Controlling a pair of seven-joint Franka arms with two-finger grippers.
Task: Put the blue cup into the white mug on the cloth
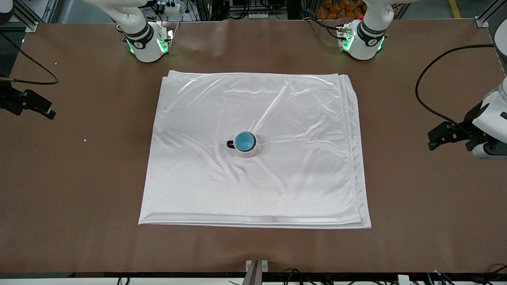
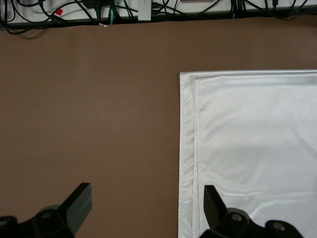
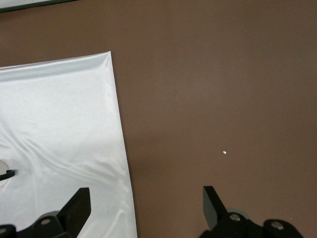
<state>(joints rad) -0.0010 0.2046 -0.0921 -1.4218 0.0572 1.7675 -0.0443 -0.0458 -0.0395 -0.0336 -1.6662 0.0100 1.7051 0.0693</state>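
Both pincers well off blue cup (image 1: 244,141)

Brown table (image 1: 79,178) – small white crumb (image 1: 84,139) on it.

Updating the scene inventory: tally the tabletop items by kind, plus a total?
Cups: 1, the blue cup, nested inside the mug.
Mugs: 1, the white mug, near the middle of the cloth.
Cloths: 1, the cloth, spread flat on the table.
Total: 3.
Left gripper and right gripper wait with jaws open at the table's ends.
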